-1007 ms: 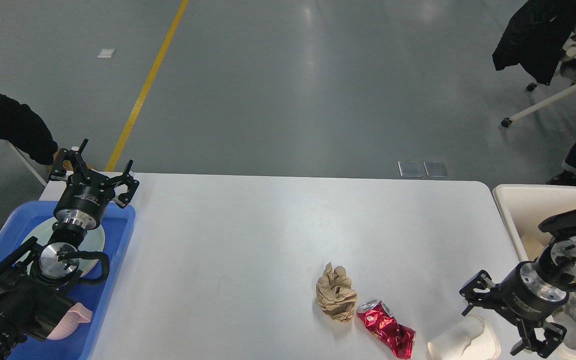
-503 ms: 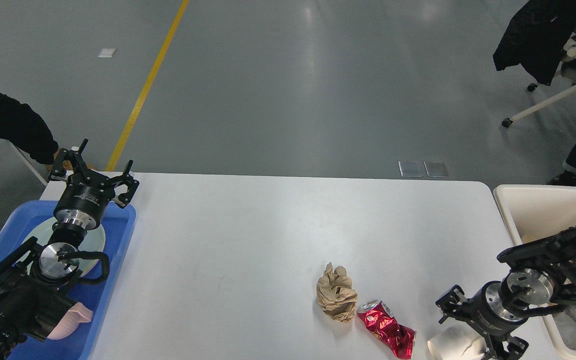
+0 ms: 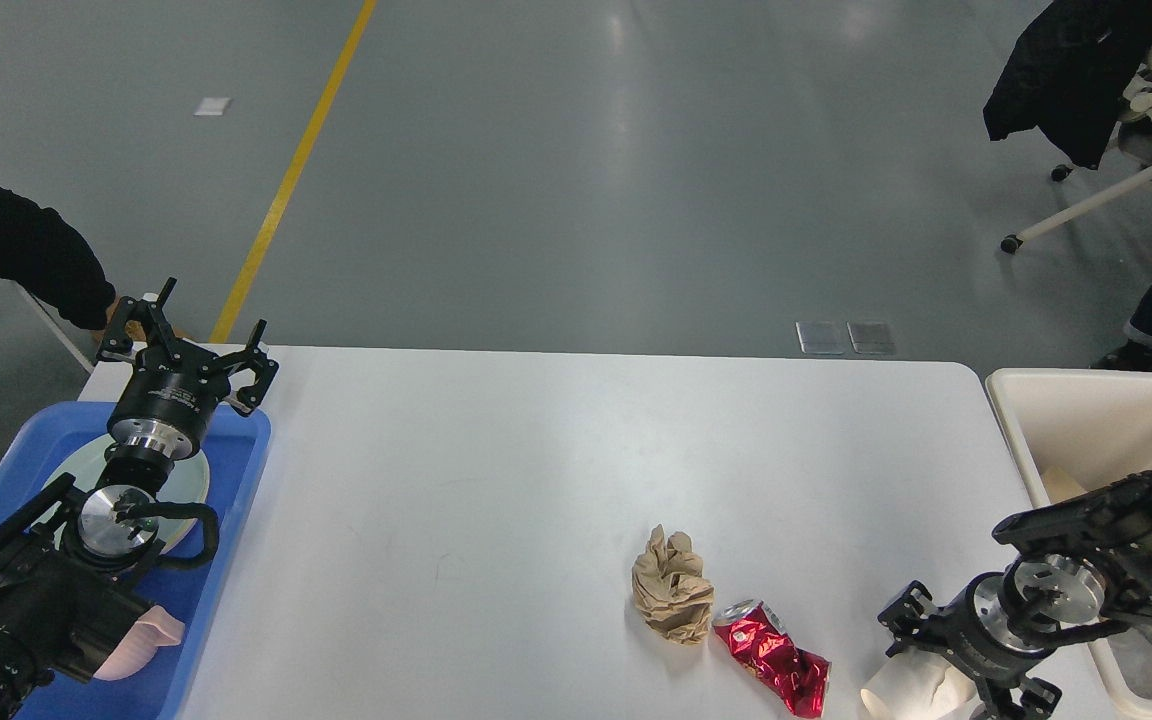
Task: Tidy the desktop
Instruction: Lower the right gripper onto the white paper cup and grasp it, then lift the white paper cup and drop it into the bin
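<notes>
While left gripper point(image 3: 198, 345) gapes over blue tray point(image 3: 236, 480) holding plate point(image 3: 188, 480); right gripper point(image 3: 946, 670) around white cup point(image 3: 901, 690), grip unclear.

White desktop point(image 3: 536, 480): crumpled brown paper point(image 3: 673, 598), crushed red can point(image 3: 774, 660) just beside. Right gripper point(image 3: 946, 665) fingers straddling white paper cup point(image 3: 911, 690). Left gripper point(image 3: 186, 345) spread wide above blue tray point(image 3: 236, 470).

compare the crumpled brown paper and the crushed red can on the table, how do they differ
The crumpled brown paper is matte tan; the crushed red can is shiny red with a silver top. The paper bunches into a lumpy wad, while the can lies flattened and elongated on its side. The paper sits farther from the right end effector than the can does. Both are crushed litter lying close together on the white desktop.
</notes>
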Controlling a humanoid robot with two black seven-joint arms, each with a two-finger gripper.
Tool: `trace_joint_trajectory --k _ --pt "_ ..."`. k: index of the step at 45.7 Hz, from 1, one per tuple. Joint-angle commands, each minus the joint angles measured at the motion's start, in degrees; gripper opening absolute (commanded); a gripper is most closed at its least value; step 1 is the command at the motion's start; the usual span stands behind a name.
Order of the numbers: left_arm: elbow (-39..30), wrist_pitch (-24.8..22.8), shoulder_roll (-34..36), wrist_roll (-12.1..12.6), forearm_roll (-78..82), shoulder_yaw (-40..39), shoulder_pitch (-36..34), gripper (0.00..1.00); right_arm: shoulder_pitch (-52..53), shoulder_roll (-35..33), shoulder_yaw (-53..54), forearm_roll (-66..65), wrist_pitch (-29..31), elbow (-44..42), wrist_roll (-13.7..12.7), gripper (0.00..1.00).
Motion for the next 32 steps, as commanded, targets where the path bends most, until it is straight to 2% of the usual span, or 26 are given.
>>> trace_joint_trajectory --k 1,20,25,32 --pt "0.00 0.00 0.00 0.00 0.00 0.00 -0.01 0.96 0.12 -0.05 -0.04 -0.03 3.63 0.23 -0.01 0.00" --pt "0.00 0.00 0.00 0.00 0.00 0.00 -0.01 0.96 2.40 -0.57 -0.39 -3.72 5.21 0.40 -0.45 0.00" --pt "0.00 0.00 0.00 0.00 0.00 0.00 -0.01 0.96 5.91 -3.82 -0.83 -6.53 10.12 0.67 -0.71 0.00" --pt "0.00 0.00 0.00 0.00 0.00 0.00 -0.01 0.96 14.34 -10.23 -1.36 -13.29 21.11 1.72 -1.06 0.00"
